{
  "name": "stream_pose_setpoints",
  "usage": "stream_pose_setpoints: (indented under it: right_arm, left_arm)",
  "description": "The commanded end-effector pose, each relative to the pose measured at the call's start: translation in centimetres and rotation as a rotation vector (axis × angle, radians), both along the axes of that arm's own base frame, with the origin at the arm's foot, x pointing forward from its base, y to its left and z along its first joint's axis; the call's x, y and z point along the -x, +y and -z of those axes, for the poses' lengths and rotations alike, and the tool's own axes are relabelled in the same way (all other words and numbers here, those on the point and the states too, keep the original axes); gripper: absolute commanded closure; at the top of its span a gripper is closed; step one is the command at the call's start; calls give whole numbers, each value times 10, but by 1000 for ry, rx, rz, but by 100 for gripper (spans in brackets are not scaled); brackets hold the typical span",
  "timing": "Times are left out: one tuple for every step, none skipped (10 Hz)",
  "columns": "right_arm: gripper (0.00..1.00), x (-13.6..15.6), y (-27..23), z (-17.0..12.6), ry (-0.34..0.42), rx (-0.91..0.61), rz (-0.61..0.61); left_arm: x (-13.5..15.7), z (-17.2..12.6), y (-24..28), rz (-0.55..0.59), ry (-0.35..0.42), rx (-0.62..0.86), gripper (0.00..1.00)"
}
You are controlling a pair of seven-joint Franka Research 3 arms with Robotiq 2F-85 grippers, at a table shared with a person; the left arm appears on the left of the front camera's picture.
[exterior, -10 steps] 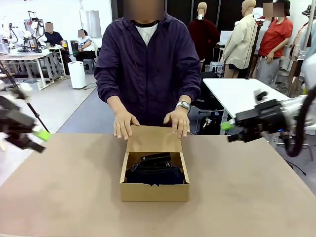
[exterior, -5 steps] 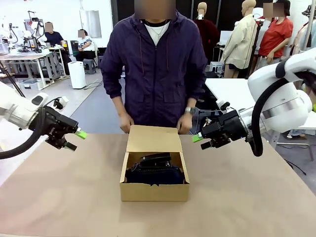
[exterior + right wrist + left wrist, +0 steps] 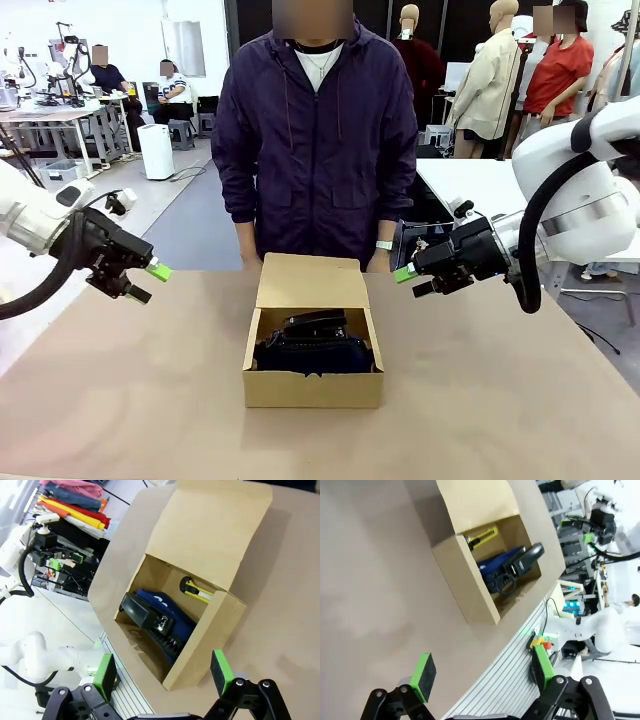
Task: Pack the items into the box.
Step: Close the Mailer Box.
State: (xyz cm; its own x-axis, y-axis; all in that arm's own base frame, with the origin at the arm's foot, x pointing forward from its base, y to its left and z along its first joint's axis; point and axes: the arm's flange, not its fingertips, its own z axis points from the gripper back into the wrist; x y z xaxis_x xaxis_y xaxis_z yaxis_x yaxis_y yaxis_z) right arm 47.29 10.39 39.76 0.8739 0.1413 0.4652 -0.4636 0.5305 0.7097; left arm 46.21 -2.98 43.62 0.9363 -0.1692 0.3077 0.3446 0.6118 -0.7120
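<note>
Box (image 3: 313, 365) is being left lid-open mid-table, w/ pouch (image 3: 312, 353), stapler (image 3: 316, 323) & yellow knife (image 3: 198, 592) lying inside. Left gripper (image 3: 148, 282) is being held released, nothing between fingers, box well ahead of them. Right gripper (image 3: 412, 281) likewise released & empty, box just ahead of its fingertips.

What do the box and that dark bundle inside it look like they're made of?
Box: apparently plain brown cardboard, matte, with a thin folded flap lid and raw edges. Dark bundle: probably soft navy fabric; it sags around the stapler, though the exact cloth is unclear.
</note>
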Motion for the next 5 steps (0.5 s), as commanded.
stream_pose_setpoints:
  right_arm:
    - [0,-41,-1,17,30,11,71]
    - [0,-63,-5,29,35,21,94]
    - [0,-79,-6,43,62,9,109]
    - [0,-99,-1,65,127,-35,82]
    - [0,-113,4,82,156,-89,53]
  left_arm:
    - [-63,21,-15,-114,-12,72,0]
    - [-94,34,-20,-152,-57,144,0]
    - [-115,49,-28,-114,-75,216,0]
    - [-139,79,-38,-179,-83,242,0]
    - [-148,99,-43,-190,-69,272,0]
